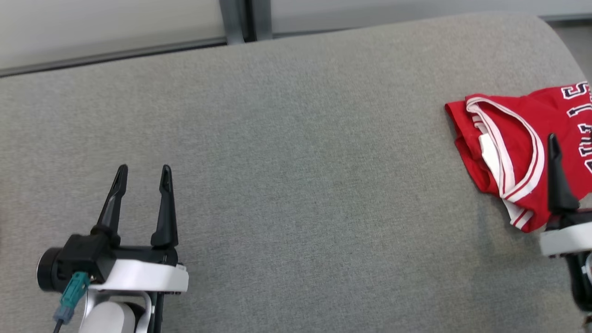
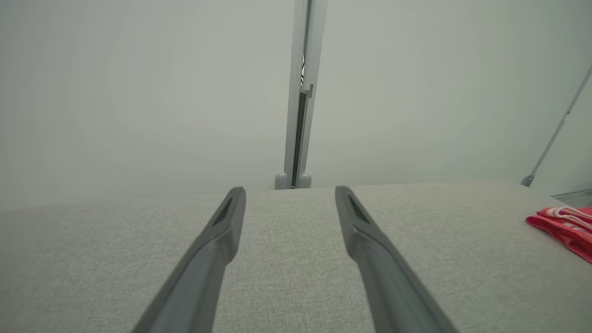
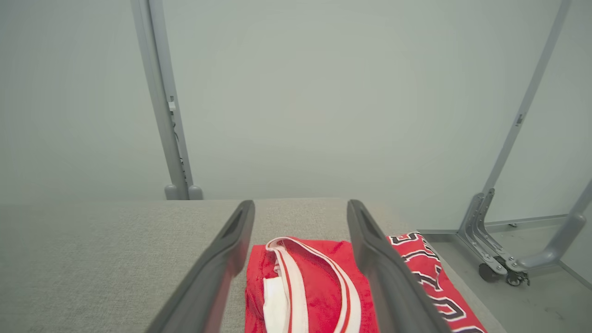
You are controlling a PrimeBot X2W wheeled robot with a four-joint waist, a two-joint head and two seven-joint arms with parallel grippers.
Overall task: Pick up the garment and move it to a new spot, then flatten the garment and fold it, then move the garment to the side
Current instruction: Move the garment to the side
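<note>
Gaping wide, left tool [image 1: 144, 170] and right tool [image 3: 299, 207] hover over grey cloth surface [image 1: 296, 162] before pale walls [image 3: 323, 92].

One red garment [image 1: 504, 134], one grey desk [image 1: 296, 162]. Two grippers, left gripper [image 1: 143, 172] and right gripper [image 3: 300, 208], with two dark fingers [image 1: 111, 203] apiece, four in all. Past the desk: one upright post [image 2: 300, 115], one slanted strut [image 3: 527, 101], one wheeled frame [image 3: 490, 249]; garment lettering too cut off to count.
</note>
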